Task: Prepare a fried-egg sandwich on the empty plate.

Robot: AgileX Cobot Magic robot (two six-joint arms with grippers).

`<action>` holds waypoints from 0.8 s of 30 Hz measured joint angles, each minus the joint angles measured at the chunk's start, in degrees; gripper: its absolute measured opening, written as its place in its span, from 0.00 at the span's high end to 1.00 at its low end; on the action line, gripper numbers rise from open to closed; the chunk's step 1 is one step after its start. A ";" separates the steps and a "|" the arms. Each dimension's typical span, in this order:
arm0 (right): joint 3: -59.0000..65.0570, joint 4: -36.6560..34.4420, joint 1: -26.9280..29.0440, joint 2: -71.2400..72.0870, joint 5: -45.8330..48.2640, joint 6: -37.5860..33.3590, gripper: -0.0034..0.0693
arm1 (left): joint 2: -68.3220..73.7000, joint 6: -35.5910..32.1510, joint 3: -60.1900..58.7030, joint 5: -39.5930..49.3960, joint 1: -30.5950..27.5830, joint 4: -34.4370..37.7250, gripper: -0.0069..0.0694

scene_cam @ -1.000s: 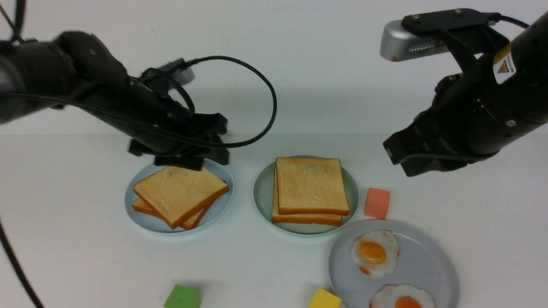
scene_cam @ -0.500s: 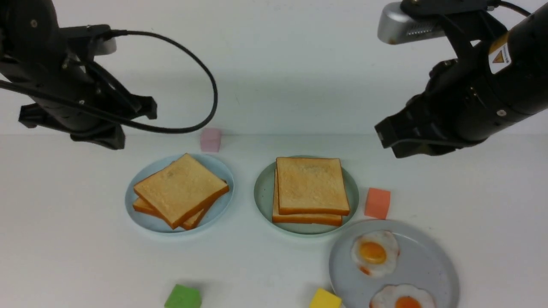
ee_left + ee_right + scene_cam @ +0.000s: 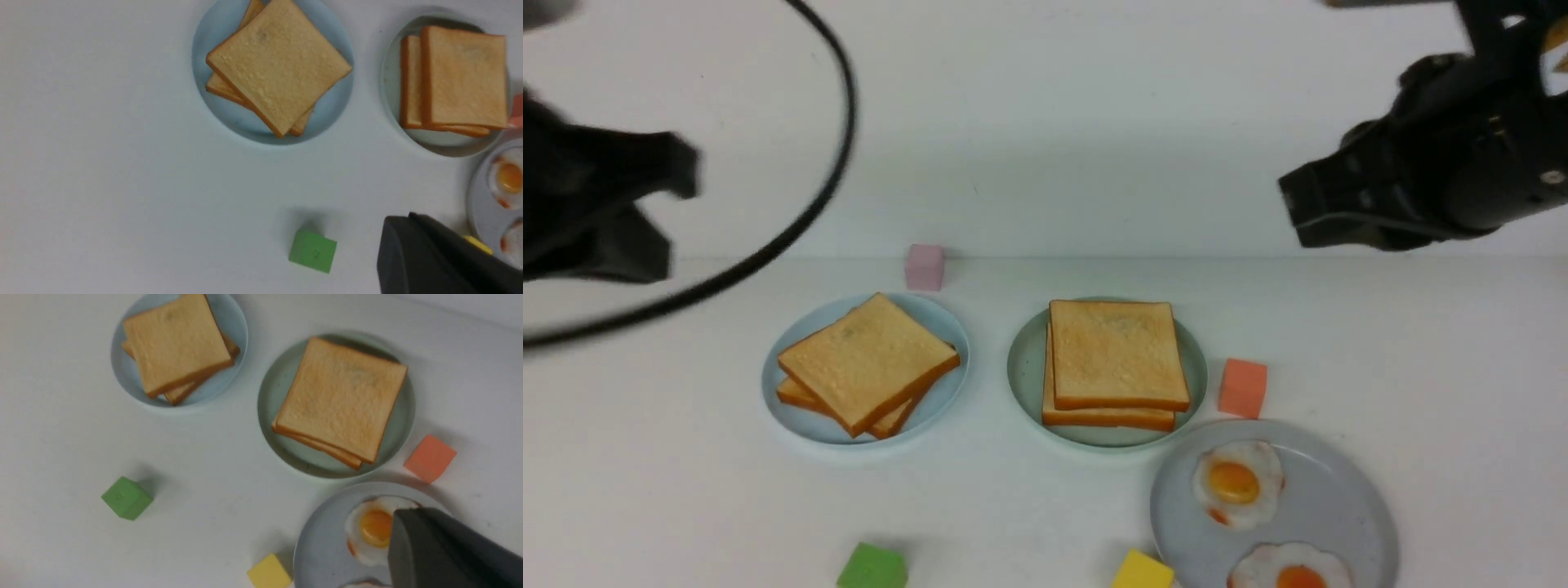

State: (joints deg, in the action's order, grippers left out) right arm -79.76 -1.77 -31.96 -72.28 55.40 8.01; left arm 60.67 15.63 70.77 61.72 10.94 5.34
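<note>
On the mint-green plate (image 3: 1023,367) two golden toast slices (image 3: 1115,355) lie stacked; whether an egg lies between them does not show. The same stack (image 3: 341,400) fills most of that plate in the right wrist view. My left gripper (image 3: 605,212) is a blur at the far left, raised well off the table, and in its wrist view its fingers (image 3: 408,228) are pressed together, shut and holding nothing. My right gripper (image 3: 1303,214) hangs high at the upper right, shut and holding nothing, with its tip (image 3: 402,518) above a fried egg (image 3: 374,528).
A pale blue plate (image 3: 943,392) to the left holds another toast stack (image 3: 866,367). The grey plate (image 3: 1339,506) at the front right carries two fried eggs (image 3: 1237,483). Cubes stand around: pink (image 3: 925,267), orange (image 3: 1242,388), green (image 3: 872,567), yellow (image 3: 1143,572).
My left arm has swung away from the blue plate to the far left and upward, its gripper closing and uncovering the pink cube. My right arm has risen.
</note>
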 joint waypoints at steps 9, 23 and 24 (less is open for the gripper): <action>25.04 1.39 0.00 19.19 -18.72 -0.43 0.93 | -30.61 3.99 -18.24 4.38 0.00 -4.22 0.93; 58.76 6.29 0.00 60.76 -29.87 -0.49 0.90 | -36.20 0.22 -24.81 5.35 0.00 1.08 0.93; 59.81 6.46 0.00 63.57 -30.34 -0.49 0.90 | -36.20 0.22 -24.81 5.41 0.00 1.08 0.93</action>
State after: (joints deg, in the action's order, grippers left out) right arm -19.96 4.69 -31.96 -8.71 25.06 7.52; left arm 24.47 15.85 45.96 67.14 10.94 6.42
